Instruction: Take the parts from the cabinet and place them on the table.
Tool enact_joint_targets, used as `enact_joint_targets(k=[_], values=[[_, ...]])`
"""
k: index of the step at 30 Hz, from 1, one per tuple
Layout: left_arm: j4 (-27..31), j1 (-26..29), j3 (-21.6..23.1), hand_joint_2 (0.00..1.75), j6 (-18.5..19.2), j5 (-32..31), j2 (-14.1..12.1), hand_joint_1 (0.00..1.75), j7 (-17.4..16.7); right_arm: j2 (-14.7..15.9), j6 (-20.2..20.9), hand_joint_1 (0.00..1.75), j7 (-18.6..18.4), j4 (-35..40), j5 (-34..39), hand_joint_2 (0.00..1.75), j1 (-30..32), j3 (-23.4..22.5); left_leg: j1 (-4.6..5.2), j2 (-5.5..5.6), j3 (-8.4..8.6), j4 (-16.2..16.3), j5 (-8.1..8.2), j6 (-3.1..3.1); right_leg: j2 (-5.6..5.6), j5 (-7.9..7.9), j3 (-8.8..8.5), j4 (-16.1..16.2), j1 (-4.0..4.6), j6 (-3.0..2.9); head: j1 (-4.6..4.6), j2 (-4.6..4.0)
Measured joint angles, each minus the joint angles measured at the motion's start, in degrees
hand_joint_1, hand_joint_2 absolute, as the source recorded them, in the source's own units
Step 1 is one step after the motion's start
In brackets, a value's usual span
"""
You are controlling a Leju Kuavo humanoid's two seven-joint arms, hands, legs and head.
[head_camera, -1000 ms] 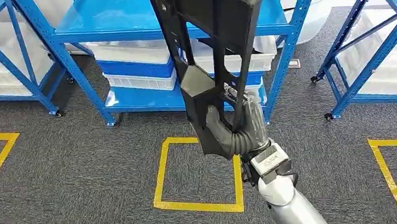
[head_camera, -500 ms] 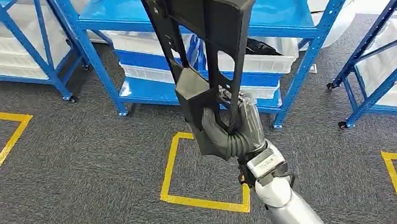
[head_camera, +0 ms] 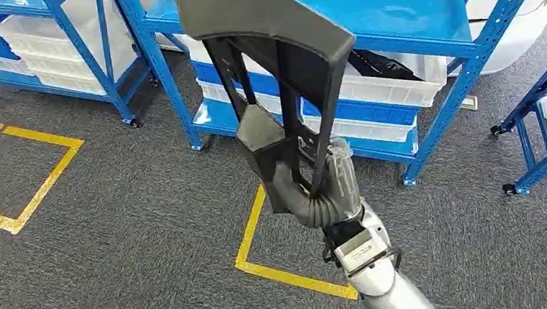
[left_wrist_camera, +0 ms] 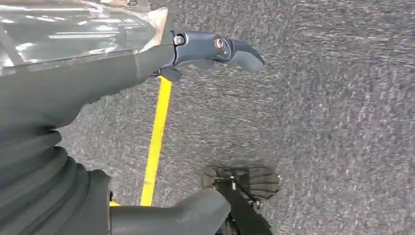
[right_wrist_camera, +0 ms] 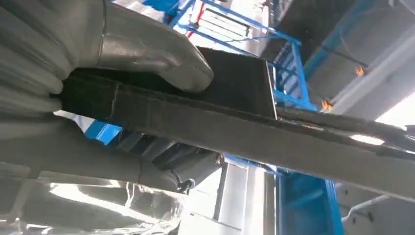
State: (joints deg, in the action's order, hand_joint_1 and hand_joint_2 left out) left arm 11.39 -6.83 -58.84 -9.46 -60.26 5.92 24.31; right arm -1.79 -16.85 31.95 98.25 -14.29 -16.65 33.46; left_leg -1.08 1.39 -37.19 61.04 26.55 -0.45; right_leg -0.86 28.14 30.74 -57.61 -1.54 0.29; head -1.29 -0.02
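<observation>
Gripping black part (head_camera: 277,71) upright, right hand (head_camera: 327,191)

Black openwork part (head_camera: 277,71) — upright, tilted; aloft in right robot hand (head_camera: 327,191)

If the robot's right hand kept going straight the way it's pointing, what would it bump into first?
Probably the blue shelving rack. The right hand points up and forward, so the tall black part it grips would likely meet the shelf edge first, though depth is hard to judge.
</observation>
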Motion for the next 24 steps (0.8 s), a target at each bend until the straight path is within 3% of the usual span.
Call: enact_joint_targets(k=[1, 3, 4, 5, 7, 8, 9, 10, 13, 14, 15, 16, 18, 19, 20, 21, 22, 23, 24], values=[[0.0, -0.1, 0.0, 1.75, 0.0, 0.0, -0.1, 0.00, -0.2, -0.2, -0.2, 1.75, 0.3, -0.1, -0.4, 1.75, 0.6, 0.3, -0.13, -0.66, -1.72, 4.0, 2.36, -0.22, 0.55, 0.02, 0.00, 0.0, 0.24, -0.39, 0.00, 0.02], [0.0, -0.1, 0.0, 1.75, -0.2, 0.3, -0.4, 0.00, -0.4, -0.4, -0.5, 1.75, 1.3, -0.6, -1.2, 1.75, 1.8, 1.3, -0.17, -1.03, -5.58, 12.7, 6.06, -0.49, 1.75, 0.10, 0.07, 0.0, 0.61, -0.50, 0.02, 0.02], [0.0, -0.1, 0.0, 1.75, -0.3, 0.8, -0.4, 0.00, -0.4, -0.6, -0.5, 1.75, 1.9, -1.1, -1.2, 1.75, 2.1, 1.9, -0.17, -1.10, -6.53, 14.8, 6.29, -0.54, 2.31, 0.12, 0.08, 0.0, 0.73, -0.53, 0.04, 0.02], [0.0, 0.0, -0.1, 1.75, -0.5, 1.3, -0.4, 0.00, -0.3, -0.7, -0.5, 1.75, 2.4, -1.8, -1.2, 1.75, 2.0, 2.5, -0.17, -1.18, -6.00, 13.9, 5.23, -0.43, 2.77, 0.16, 0.07, 0.0, 0.82, -0.58, 0.06, 0.00], [0.0, 0.0, -0.2, 1.75, -0.9, 2.0, -0.5, 0.00, 0.0, -1.3, -0.7, 1.75, 3.7, -3.2, 0.0, 1.75, 1.3, 3.5, -0.07, -1.81, -1.75, 6.0, 1.12, 0.05, 3.65, 0.25, -0.07, 0.0, 0.98, -0.66, 0.04, 0.02], [0.0, 0.0, -0.3, 1.75, -1.3, 2.4, -0.6, 0.00, 0.2, -1.7, -1.3, 1.75, 4.4, -4.2, 1.2, 1.75, 0.4, 4.1, 0.08, -3.57, 1.34, 0.5, -0.96, 0.53, 3.95, 0.32, -0.17, 0.0, 1.17, -0.73, 0.02, 0.02], [0.0, -0.2, -0.4, 1.75, -1.8, 3.0, -0.8, 0.00, 0.5, -2.1, -2.3, 1.75, 5.0, -5.2, 2.8, 1.75, -0.5, 4.8, 0.69, -5.56, 2.59, -2.0, -0.36, 0.66, 4.30, 0.39, -0.07, -0.1, 1.60, -0.65, 0.09, 0.02], [0.0, -0.5, -0.8, 1.75, -2.3, 3.6, -0.8, 0.00, 0.9, -2.1, -3.2, 1.75, 5.4, -6.1, 4.3, 1.75, -1.4, 5.5, 0.94, -4.87, 2.29, -2.2, -0.74, 1.17, 4.79, 0.48, 0.13, -0.2, 2.02, -0.49, 0.15, 0.00], [0.0, -0.6, -1.9, 1.75, -3.3, 4.5, -0.9, 0.00, 1.5, -2.1, -3.7, 1.75, 5.3, -6.8, 6.5, 1.75, -1.2, 6.5, 1.25, -3.19, 2.13, -2.5, -1.00, 1.81, 6.44, 0.58, -0.18, 0.1, 1.97, -0.12, 0.22, 0.02], [0.0, -0.5, -2.1, 1.75, -3.4, 4.5, -0.8, 0.00, 1.7, -2.1, -3.2, 1.75, 4.6, -6.2, 6.6, 1.75, -0.8, 6.4, 0.58, -2.76, 2.47, -3.3, -1.52, 2.46, 5.96, 1.21, 0.19, -0.3, 2.23, 0.31, 0.24, 0.02], [0.0, -0.5, -2.1, 1.75, -3.9, 4.5, -0.3, 0.00, 1.8, -1.9, -2.1, 1.75, 3.8, -5.3, 6.6, 1.75, -0.3, 6.3, 0.68, -2.36, 2.59, -3.5, -1.65, 2.65, 3.76, 2.31, 0.65, -2.0, 1.79, 0.31, 0.35, 0.00], [0.0, -0.4, -2.2, 1.75, -4.5, 4.4, 0.1, 0.00, 1.8, -1.7, -0.3, 1.75, 2.8, -3.6, 6.5, 1.75, 0.7, 5.9, 0.66, -1.79, 2.47, -3.5, -1.71, 2.83, 2.23, 4.42, 2.40, -6.0, 1.72, -0.14, 0.42, 0.02], [0.0, -0.3, -2.2, 1.75, -6.0, 3.3, 1.2, 0.00, 1.7, -0.6, 4.4, 1.75, 0.9, -0.1, 6.6, 1.75, 2.9, 4.2, 0.68, -0.47, 2.35, -3.5, -1.77, 3.01, 1.34, 7.85, 6.66, -15.1, 1.45, -0.41, 0.50, 0.02], [0.0, -0.1, -2.2, 1.75, -6.7, 2.4, 1.9, 0.00, 1.4, 0.2, 5.6, 1.75, 0.6, 0.8, 6.7, 1.75, 4.1, 3.6, 0.67, 0.19, 2.32, -3.4, -1.77, 3.01, 1.23, 8.35, 7.97, -17.7, 1.39, -0.05, 0.48, 0.02], [0.0, 0.2, -2.1, 1.75, -7.2, 1.3, 2.8, 0.00, 1.3, 0.9, 8.4, 1.75, 0.4, 3.0, 7.1, 1.75, 5.3, 1.1, 0.66, 0.93, 2.34, -3.4, -1.77, 3.02, 1.17, 7.87, 8.01, -17.6, 1.31, 0.42, 0.57, 0.02], [-0.1, 0.5, -1.7, 1.75, -7.5, 0.1, 3.5, 0.00, 1.3, 1.7, 9.5, 1.75, 0.4, 4.5, 7.4, 1.75, 6.3, -1.2, 0.62, 1.69, 2.36, -3.3, -1.78, 3.01, 1.07, 6.28, 6.81, -14.8, 1.06, 1.19, 0.52, 0.02], [-0.1, 0.7, -1.1, 1.75, -7.5, -1.3, 4.3, 0.00, 1.5, 2.3, 10.0, 1.75, 0.9, 5.7, 7.6, 1.75, 7.1, -3.8, 0.58, 2.42, 2.36, -3.1, -1.76, 2.98, 0.74, 3.82, 4.34, -9.4, 0.79, 2.02, 0.57, 0.00], [-0.1, 0.7, -0.6, 1.75, -7.4, -2.1, 4.8, 0.00, 1.6, 2.8, 10.0, 1.75, 1.5, 6.8, 7.2, 1.75, 8.0, -5.8, 0.51, 3.13, 2.33, -3.0, -1.72, 2.90, -0.16, 1.60, 1.61, -3.7, 0.45, 2.60, 0.59, 0.02], [-0.1, 0.6, 0.0, 1.75, -7.2, -2.7, 5.1, 0.00, 1.6, 3.2, 9.8, 1.75, 2.0, 7.8, 6.7, 1.75, 8.7, -7.6, 0.57, 3.66, 2.16, -2.8, -1.65, 2.69, -1.95, 1.23, 0.48, -0.6, 0.11, 2.54, 0.74, 0.02]])
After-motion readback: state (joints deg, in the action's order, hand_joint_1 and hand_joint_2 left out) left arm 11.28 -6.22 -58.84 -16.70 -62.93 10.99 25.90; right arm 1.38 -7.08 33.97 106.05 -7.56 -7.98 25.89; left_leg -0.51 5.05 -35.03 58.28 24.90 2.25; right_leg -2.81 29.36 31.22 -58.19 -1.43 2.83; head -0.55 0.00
